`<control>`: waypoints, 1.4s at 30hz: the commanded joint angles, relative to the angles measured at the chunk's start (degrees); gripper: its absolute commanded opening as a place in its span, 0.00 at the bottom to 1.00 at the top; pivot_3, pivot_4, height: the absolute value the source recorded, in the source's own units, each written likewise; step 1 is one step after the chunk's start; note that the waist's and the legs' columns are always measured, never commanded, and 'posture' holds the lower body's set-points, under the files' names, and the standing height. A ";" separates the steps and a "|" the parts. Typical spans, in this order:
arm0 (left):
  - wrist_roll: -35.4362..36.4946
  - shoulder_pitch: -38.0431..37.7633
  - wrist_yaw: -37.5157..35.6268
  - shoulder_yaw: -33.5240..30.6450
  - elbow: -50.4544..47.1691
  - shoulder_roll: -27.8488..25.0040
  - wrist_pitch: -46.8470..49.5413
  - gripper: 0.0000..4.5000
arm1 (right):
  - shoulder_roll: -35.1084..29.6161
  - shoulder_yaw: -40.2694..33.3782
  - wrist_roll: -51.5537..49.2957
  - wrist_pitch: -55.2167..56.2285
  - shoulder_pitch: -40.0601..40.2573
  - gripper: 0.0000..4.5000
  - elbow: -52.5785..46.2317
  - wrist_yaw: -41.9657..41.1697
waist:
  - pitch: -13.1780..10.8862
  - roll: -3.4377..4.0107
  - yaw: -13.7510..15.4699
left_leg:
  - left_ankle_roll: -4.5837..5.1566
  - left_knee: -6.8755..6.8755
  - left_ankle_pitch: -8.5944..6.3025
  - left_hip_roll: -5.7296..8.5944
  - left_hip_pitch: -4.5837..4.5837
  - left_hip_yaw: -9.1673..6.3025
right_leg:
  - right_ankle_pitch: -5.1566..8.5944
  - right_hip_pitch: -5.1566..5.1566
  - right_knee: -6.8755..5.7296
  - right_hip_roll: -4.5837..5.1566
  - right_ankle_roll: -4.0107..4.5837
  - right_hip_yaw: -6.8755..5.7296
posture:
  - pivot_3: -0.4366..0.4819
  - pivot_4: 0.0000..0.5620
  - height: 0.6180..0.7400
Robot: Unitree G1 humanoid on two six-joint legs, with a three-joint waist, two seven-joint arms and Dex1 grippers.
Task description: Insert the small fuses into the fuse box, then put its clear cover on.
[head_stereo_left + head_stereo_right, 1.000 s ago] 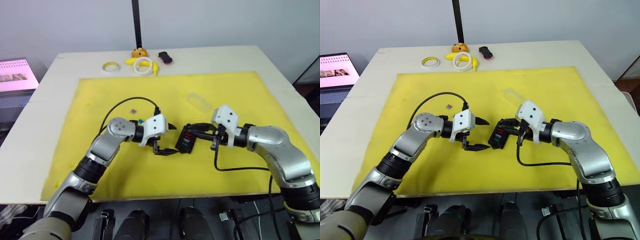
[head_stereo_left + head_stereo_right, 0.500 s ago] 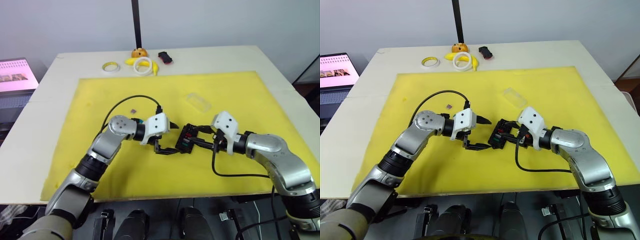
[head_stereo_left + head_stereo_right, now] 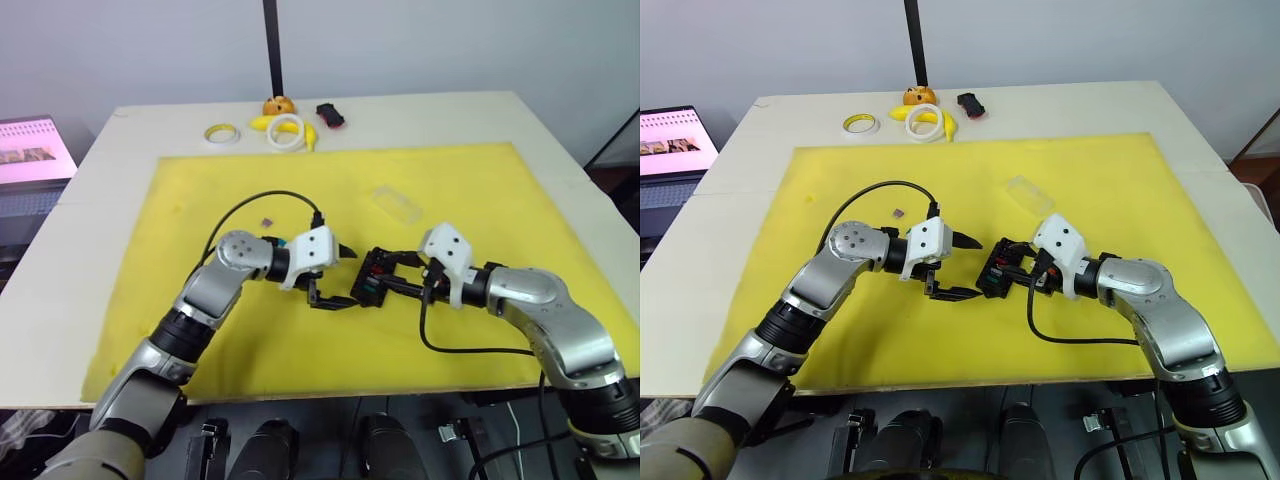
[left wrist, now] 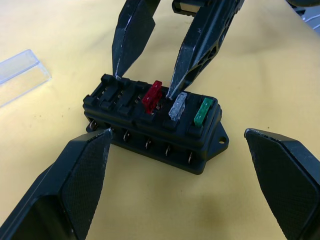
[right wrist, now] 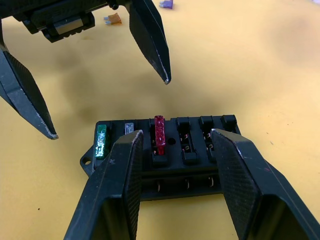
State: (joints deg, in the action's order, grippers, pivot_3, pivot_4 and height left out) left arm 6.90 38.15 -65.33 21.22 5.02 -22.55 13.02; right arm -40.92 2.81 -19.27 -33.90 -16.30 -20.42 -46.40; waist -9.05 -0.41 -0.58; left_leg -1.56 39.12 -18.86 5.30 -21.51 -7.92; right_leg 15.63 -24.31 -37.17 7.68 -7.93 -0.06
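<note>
Fuse box (image 3: 378,283) lies on the yellow mat (image 3: 200,200) between both grippers: the right gripper (image 5: 172,155), fingers spread, straddles it; the left gripper (image 3: 335,275), also spread, sits just left.

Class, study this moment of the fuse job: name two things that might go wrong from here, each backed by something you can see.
1. The red fuse stands taller and tilted beside the grey fuse and green fuse. With the right gripper open around it, a careless push might bend or jam it.
2. The fuse box lies free on the yellow mat; the left gripper, open beside it, may nudge it away.
</note>
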 commanded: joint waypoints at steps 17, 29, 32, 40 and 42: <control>0.39 0.04 0.59 -1.05 -1.38 -0.29 -0.57 1.00 | -4.19 3.18 1.05 0.22 -6.86 0.00 2.38 -6.83 | 0.00 0.00 0.01 | 0.00 0.00 0.00 0.00 -0.01 0.00 | 0.00 0.00 0.01 0.00 0.00 0.00 | 0.48 0.27 1.00; 0.58 -0.34 1.11 -1.26 -2.00 -0.71 -0.13 1.00 | -3.91 4.82 2.92 1.24 -7.17 0.00 4.58 -7.54 | 0.00 0.00 0.02 | 0.00 0.00 0.00 0.00 0.00 0.00 | 0.00 0.00 0.00 0.00 0.00 0.00 | 0.48 0.27 1.00; 0.58 -0.18 1.14 -1.24 -1.74 -0.62 -0.23 1.00 | -3.67 5.03 2.99 1.25 -7.27 0.00 4.71 -7.37 | 0.00 0.00 0.00 | 0.00 0.00 0.00 0.00 -0.01 0.00 | 0.00 0.00 0.00 0.00 0.00 0.00 | 0.48 0.27 1.00; 0.50 0.16 1.19 -1.20 -1.32 -0.45 -0.51 1.00 | -3.76 6.04 3.46 -0.34 -6.69 0.00 4.34 -7.46 | 0.00 0.00 -0.04 | 0.00 0.00 0.00 -0.01 0.01 0.00 | 0.00 0.00 0.00 0.00 0.00 0.00 | 0.48 0.27 1.00; 0.50 0.17 1.31 -1.19 -1.35 -0.38 -0.45 1.00 | -4.10 6.11 3.84 -0.56 -6.04 0.00 4.12 -7.30 | 0.00 0.00 -0.04 | 0.00 0.00 0.00 -0.01 0.01 0.00 | 0.00 0.00 0.00 0.00 0.00 0.00 | 0.48 0.27 1.00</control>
State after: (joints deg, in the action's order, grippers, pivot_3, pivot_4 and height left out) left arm 6.89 37.87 -64.20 21.21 4.88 -23.00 13.14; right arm -44.36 8.05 -16.41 -33.53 -23.23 -15.73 -53.73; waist -9.05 -0.41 -0.62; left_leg -1.56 39.12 -18.86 5.29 -21.50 -7.92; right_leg 15.63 -24.31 -37.17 7.67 -7.93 -0.07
